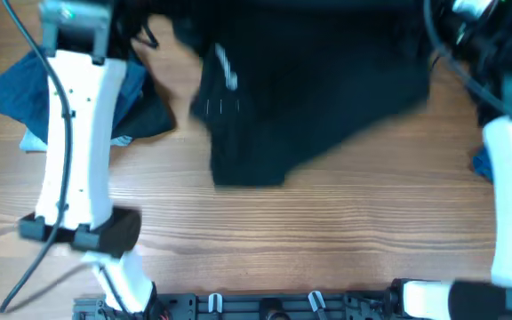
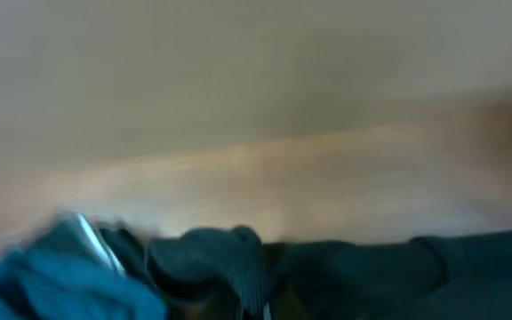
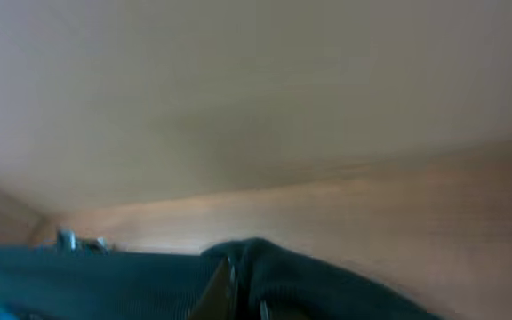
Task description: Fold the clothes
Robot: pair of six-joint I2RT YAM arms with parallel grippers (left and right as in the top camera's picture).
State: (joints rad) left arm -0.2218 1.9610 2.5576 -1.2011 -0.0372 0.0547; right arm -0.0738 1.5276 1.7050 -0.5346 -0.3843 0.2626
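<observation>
A large black garment (image 1: 309, 98) with a small white tag (image 1: 228, 69) hangs in the air from both grippers above the far middle of the wooden table, motion-blurred. Both arms reach to its far edge, and their fingertips are hidden at the top of the overhead view. In the left wrist view my left gripper (image 2: 256, 307) is shut on a bunched fold of the black garment (image 2: 220, 262). In the right wrist view my right gripper (image 3: 238, 302) is shut on another bunched fold of it (image 3: 327, 284). Both wrist views are blurred.
A heap of blue and dark navy clothes (image 1: 16, 89) lies at the far left under the left arm; it also shows in the left wrist view (image 2: 52, 284). A bit of blue fabric (image 1: 483, 164) shows at the right edge. Bare wooden table (image 1: 309, 231) lies in front.
</observation>
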